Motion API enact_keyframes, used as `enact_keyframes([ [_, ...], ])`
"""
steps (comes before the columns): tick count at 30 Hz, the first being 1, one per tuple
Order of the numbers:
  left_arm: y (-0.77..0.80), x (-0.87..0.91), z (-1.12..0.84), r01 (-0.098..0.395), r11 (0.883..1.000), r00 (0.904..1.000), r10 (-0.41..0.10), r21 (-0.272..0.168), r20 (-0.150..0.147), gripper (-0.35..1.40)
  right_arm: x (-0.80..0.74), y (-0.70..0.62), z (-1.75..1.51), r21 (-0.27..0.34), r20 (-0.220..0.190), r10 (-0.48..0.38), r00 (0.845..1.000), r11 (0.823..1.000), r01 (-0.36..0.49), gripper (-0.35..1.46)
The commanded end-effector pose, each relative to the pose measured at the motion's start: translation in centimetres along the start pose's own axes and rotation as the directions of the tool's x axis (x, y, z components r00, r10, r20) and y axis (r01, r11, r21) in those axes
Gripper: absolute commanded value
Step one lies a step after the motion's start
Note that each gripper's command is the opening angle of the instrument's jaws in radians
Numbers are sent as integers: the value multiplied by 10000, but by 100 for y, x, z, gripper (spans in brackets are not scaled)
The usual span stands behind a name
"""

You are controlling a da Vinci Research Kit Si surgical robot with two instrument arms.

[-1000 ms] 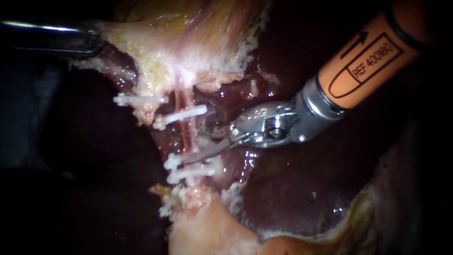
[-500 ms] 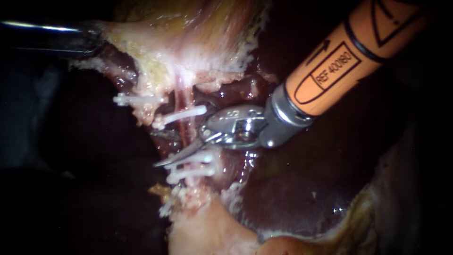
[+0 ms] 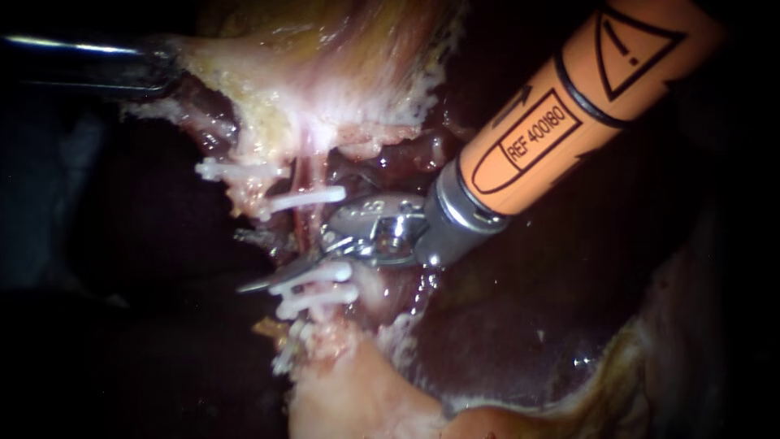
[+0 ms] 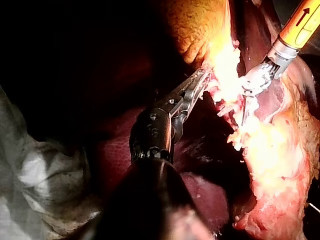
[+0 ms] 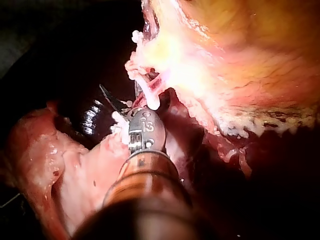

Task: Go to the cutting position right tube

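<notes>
Orange-shafted R instrument [image 3: 260, 281] lies crosswise on right tube [image 3: 309, 218], which runs up-down btw upper clip [image 3: 309, 197] and lower clip pair [image 3: 315, 284]; tip just above pair, open/shut state can't tell. L instrument [image 3: 158, 71] clamped on gallbladder [image 3: 325, 73].

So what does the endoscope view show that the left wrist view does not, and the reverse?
Only the endoscope view: the white clips, each distinct, across the tube, with the right instrument's tip between the upper clip and the lower ones. Only the left wrist view: the left instrument's jaws shut on pale tissue, and a crumpled cloth beside its shaft. Both: the right instrument's orange shaft and the dark liver.
</notes>
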Motion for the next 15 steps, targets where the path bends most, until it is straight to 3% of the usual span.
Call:
enact_keyframes([
  [1, 0, 0, -1, 1, 10000, 10000, -1, -7, 1, -35, 5, -5, -2, 89, -94, 10, 10000, 10000, -9, 138],
  [8, -1, 0, -1, -1, 10000, 10000, 1, -10, 2, -35, 29, -31, -11, 483, -388, 72, 9992, 9988, -53, 138],
  [15, -1, 0, -2, -2, 10000, 10000, 2, -14, 3, -35, 35, -46, -13, 753, -380, 23, 9993, 9972, 5, 133],
])
